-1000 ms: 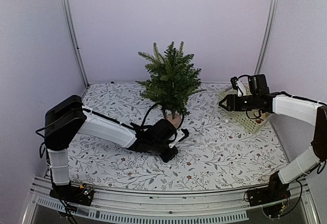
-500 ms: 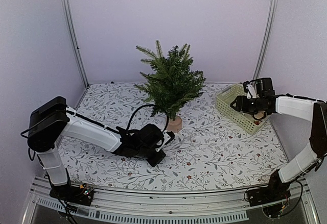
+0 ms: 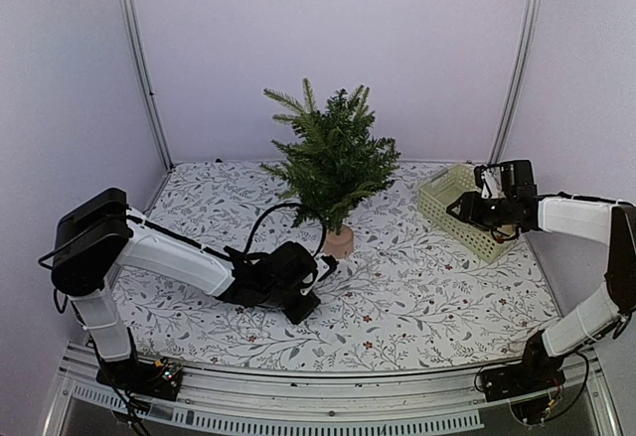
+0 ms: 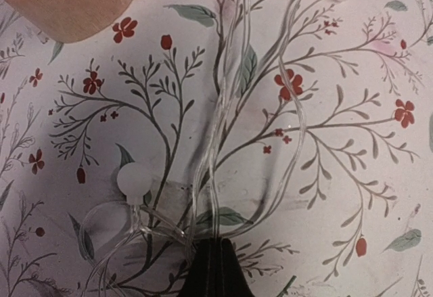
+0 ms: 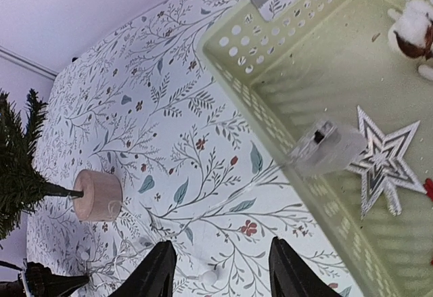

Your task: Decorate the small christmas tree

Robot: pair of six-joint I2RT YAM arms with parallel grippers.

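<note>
The small christmas tree (image 3: 333,163) stands upright near the middle of the table, toward the back wall, its dark green branches rising from a round tan base (image 3: 339,241) that sits on the floral tablecloth (image 3: 447,297).

Just in front of that base and slightly to its left, the left gripper (image 4: 216,260) lies low over the cloth. Its fingers are pressed together on a clear-wired light string (image 4: 223,141), whose loops spread across the cloth ahead of it. One round white bulb (image 4: 134,178) rests near the fingertips.

Well apart, at the table's right rear, sits a pale green perforated plastic basket (image 5: 250,53). Inside it lie a silver star ornament (image 5: 384,158), a small translucent boxy piece (image 5: 328,147) touching the star's edge, and a white-and-brown fluffy item (image 5: 414,26) in the far corner; what that one is cannot be told.

The right gripper (image 5: 220,263) hangs beside the basket's left wall, fingers apart with nothing between them.
</note>
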